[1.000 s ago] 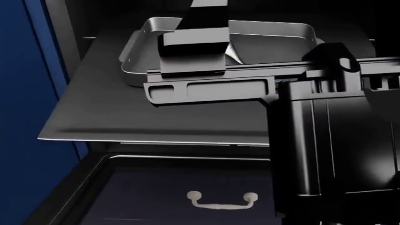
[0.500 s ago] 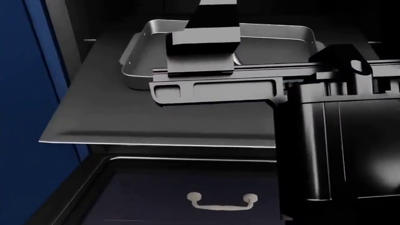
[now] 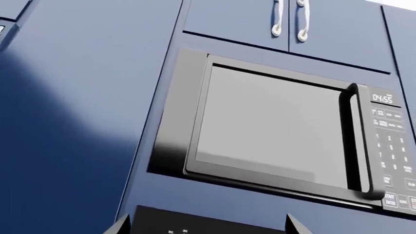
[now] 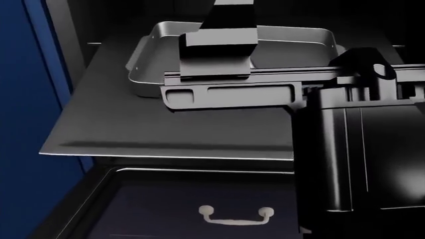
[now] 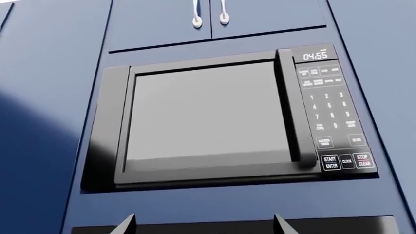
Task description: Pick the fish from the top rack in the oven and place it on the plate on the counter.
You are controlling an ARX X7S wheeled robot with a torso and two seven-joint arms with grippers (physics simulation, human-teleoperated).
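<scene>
I look into the oven (image 4: 86, 25). The top rack (image 4: 133, 129) is a flat grey shelf. A shiny tray (image 4: 153, 55) sits at the back of the rack, and the rack's front edge is bare. My black arm (image 4: 226, 89) lies across the tray and hides part of it, so I cannot tell where the fish is.

My left claw (image 3: 208, 226) is released, with its tips wide apart. My right claw (image 5: 202, 225) is released too. Both point up at the microwave (image 3: 273, 126) in the blue cabinets (image 3: 78, 97).
</scene>
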